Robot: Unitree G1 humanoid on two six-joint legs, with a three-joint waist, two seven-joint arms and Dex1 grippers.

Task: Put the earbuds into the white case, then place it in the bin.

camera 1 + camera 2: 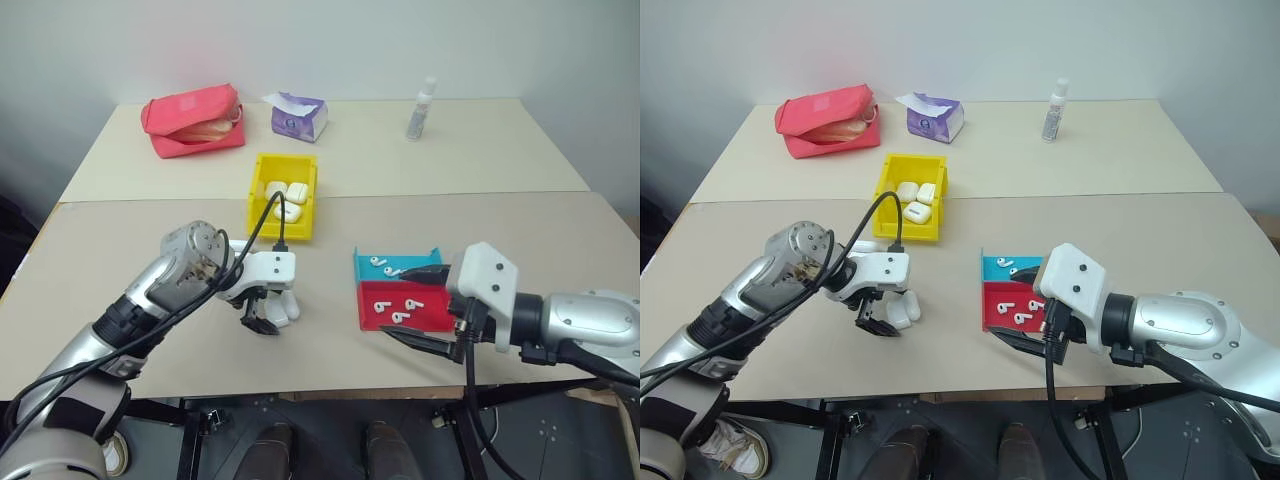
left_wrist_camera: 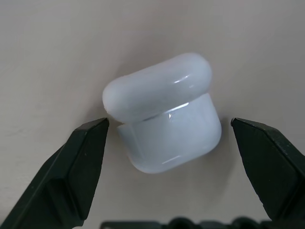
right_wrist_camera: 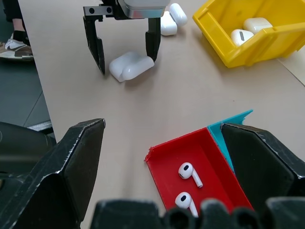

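Table [image 1: 480, 210]: we see two beige tops pushed together, a seam running across between them.
Far top: we find a red pouch [image 1: 193, 119], a purple tissue pack [image 1: 298, 116] and a small clear bottle [image 1: 421, 109] standing upright.
Seam: the yellow bin [image 1: 283, 195] sits across it.
Near top, left: we see a white case [image 3: 131, 66] lying on its side, with one more case [image 3: 170, 19] just beyond it.
Near top, right: we see a blue tray [image 1: 395, 263] and a red tray [image 1: 405, 305] touching side by side.

Head pair overlooks table [image 1: 480, 345]; wrist cameras face it closely.
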